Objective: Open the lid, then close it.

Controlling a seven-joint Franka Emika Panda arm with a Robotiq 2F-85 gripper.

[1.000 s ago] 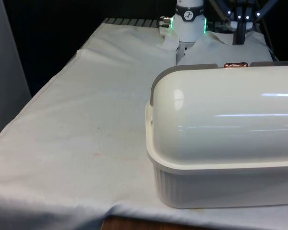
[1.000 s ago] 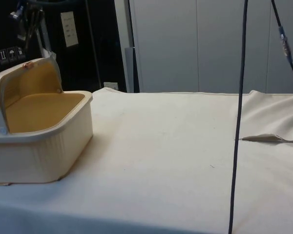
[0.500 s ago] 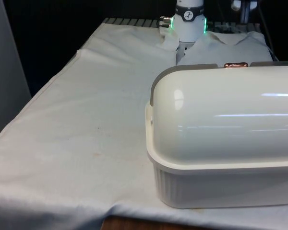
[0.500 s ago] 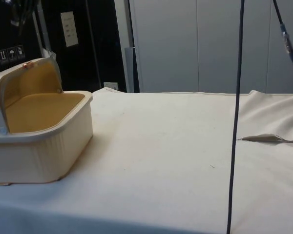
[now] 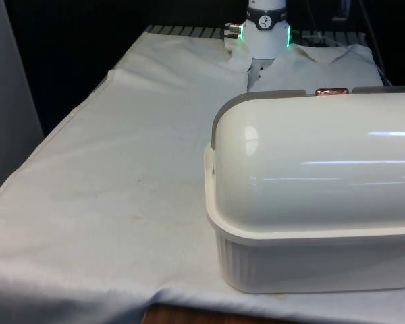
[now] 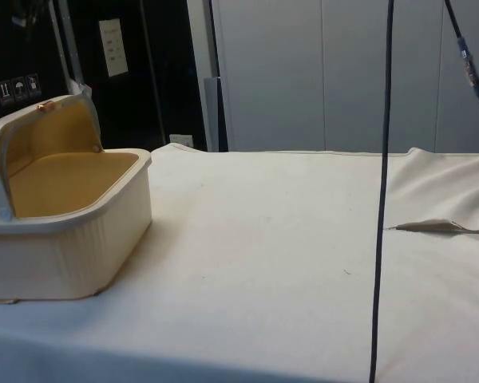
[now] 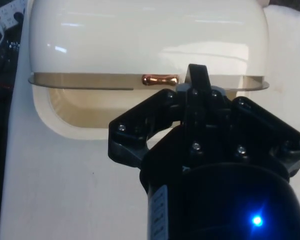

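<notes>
Standing near the table's edge, the bread box (image 6: 64, 231) has its lid (image 5: 317, 162) rolled back and its copper handle (image 7: 160, 79) exposed, leaving closing undone. Above it, the claw (image 7: 196, 75) holds nothing, fingers apparently together.

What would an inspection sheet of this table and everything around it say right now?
Surface: white cloth over the table, creased, a few faint specks.
Job's things: cream bread box near the front view's right; its lid is rolled open, the tan inside showing in the side view; copper handle on the lid's edge.
Clutter: nothing seen.
Grippers: gripper above the box, well away from the handle, touching nothing; fingers together.
Cables: dark cable hanging in the side view.
Surroundings: black curtains, pale cabinet doors.
</notes>
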